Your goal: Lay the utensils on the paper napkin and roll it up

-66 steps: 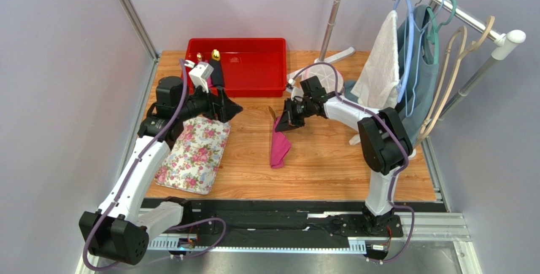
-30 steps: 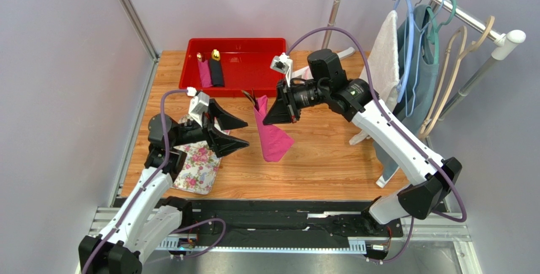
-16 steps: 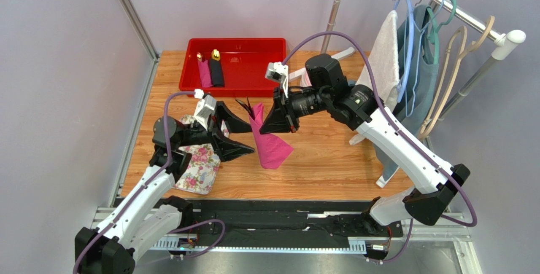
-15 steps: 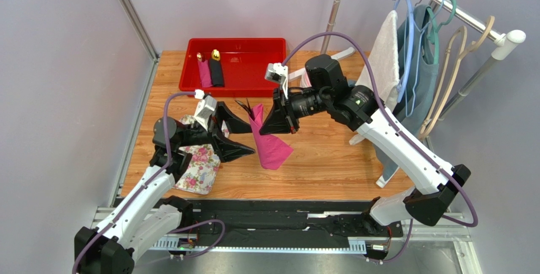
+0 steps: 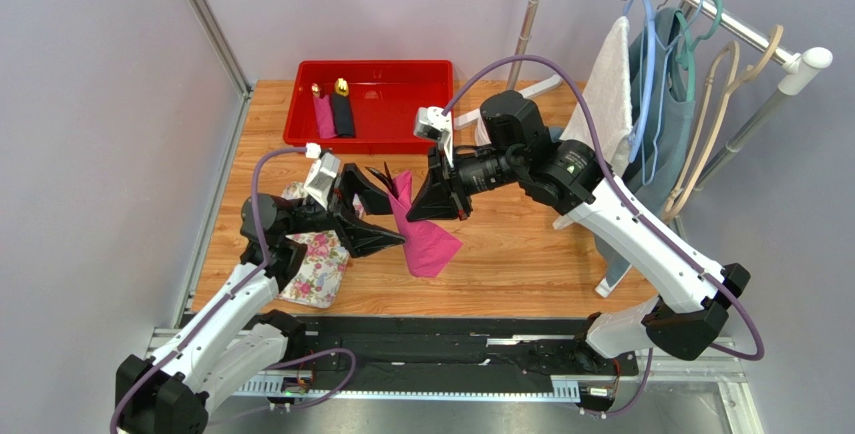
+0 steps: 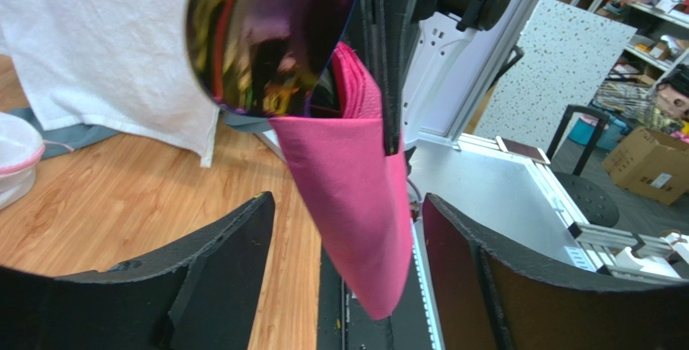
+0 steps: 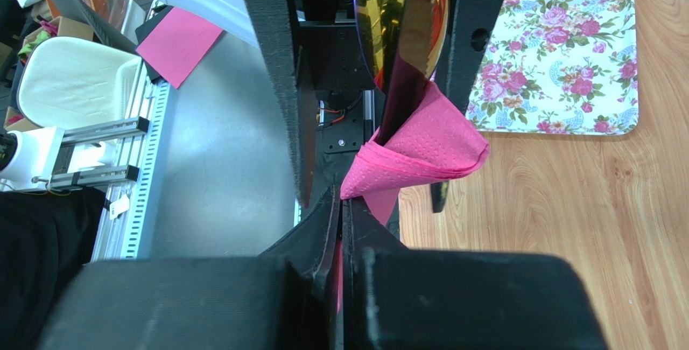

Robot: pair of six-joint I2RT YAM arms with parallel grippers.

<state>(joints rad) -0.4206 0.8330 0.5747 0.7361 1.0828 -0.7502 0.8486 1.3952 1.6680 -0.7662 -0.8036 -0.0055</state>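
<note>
Light wooden tabletop (image 5: 522,254) fills a grey-walled booth. At its far edge a red plastic tray (image 5: 373,65) holds a pink roll and a black roll of gold-headed cutlery (image 5: 333,114). A white cloth with a pink floral print (image 5: 313,266) lies at the near left, and a clothes rail of hangers (image 5: 702,13) stands on the right.

Above the middle of the wood, clear of it, hangs the magenta-pink paper napkin (image 5: 430,244), folded into a loose cone around the black-handled utensils with shiny purple-tinted heads (image 6: 267,35). One spoon bowl sticks out of the top of the wrap; how many pieces are inside cannot be told. The right tool (image 5: 416,210) is clamped on the upper part of the bundle, its jaws pressed together on pink paper in its own wrist view. The left tool (image 5: 387,222) is spread wide. Its wrist camera shows the napkin's hanging tail between the two fingers (image 6: 206,277), touching neither.

Judging by this, the placing is done and the roll is only half made: the wrap is slack, open at the mouth, its tail free. The step in hand looks like a two-armed tightening or a handover. Next, the left tool would need to close squarely on the tail, below the right fingers, before any twist or release. Pinching paper alone could let the utensils slide out of the open cone, or tear the thin sheet.
</note>
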